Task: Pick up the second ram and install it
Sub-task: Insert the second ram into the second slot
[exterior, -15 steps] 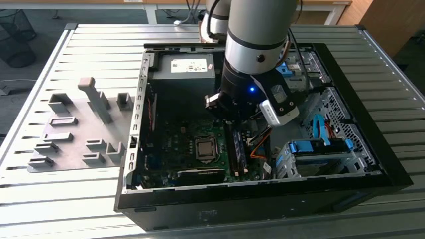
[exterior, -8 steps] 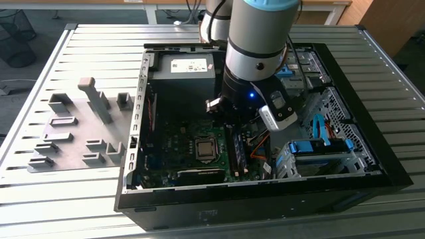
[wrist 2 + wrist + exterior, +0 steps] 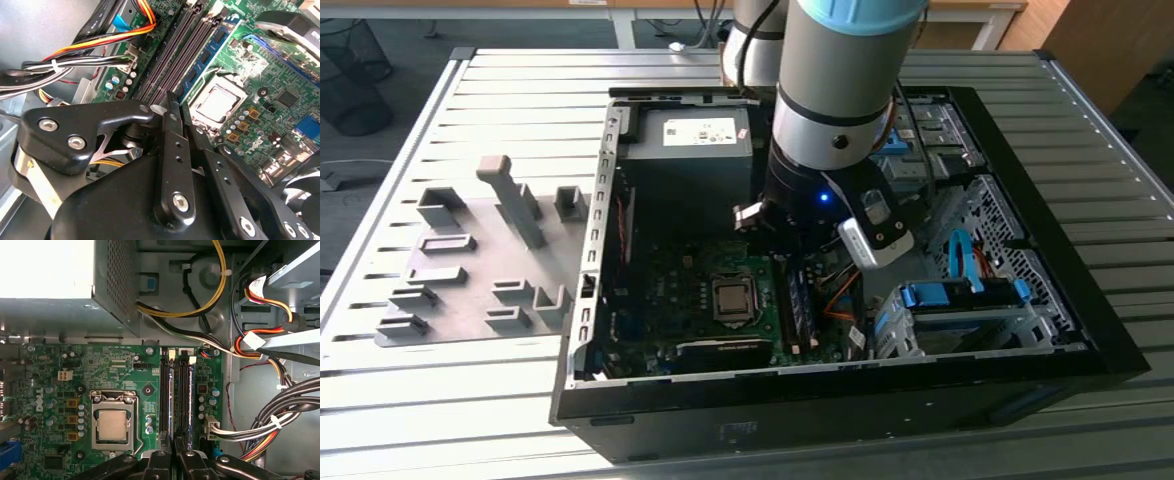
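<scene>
The black end effector [image 3: 172,457] hangs low over the green motherboard [image 3: 115,370], fingers pressed together above the memory slots. The long blue-green second ram [image 3: 207,47] is held between the fingers at its slot, so the installing seems nearly finished.

The second ram [image 3: 171,400] is seen as a long, thin blue-green board held on its edge at the dark memory slots – upright, not lying flat – just beside the processor socket. In the second wrist view a row of dark chips is shown along its face [image 3: 207,50]. In the exterior view it is made out as a narrow dark strip [image 3: 801,300] over the motherboard; whether it is fully seated cannot be told.
</scene>
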You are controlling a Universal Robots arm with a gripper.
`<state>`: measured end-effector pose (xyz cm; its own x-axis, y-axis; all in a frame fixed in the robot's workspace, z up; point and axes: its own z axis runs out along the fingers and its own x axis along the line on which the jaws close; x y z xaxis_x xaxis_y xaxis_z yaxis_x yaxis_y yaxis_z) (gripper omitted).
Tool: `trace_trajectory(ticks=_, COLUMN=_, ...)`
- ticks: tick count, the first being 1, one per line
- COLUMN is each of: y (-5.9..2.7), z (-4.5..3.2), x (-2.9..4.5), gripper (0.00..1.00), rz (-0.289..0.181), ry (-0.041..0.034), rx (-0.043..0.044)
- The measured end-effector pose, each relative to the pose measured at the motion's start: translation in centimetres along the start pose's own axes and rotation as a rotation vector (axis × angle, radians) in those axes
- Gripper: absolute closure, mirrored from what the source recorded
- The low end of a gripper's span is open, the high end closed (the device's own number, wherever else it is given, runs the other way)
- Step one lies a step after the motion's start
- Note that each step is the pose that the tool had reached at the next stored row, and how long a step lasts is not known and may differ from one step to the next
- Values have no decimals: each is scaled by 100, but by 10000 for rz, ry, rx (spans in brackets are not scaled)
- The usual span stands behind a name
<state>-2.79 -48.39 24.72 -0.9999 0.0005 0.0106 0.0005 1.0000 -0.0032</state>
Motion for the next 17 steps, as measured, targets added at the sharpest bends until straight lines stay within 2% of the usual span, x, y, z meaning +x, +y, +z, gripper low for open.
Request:
trace_trajectory(ticks=5, y=0, z=22, x=-1, gripper=86, rz=-8, ry=-1, rx=-5)
trace_trajectory(ticks=10, y=-3, z=96, x=-4, gripper=86, rz=-15, ry=-1, rx=-13)
trace_trajectory(ticks=17, y=-6, z=156, x=-8, gripper=86, rz=42, ry=-1, rx=-27)
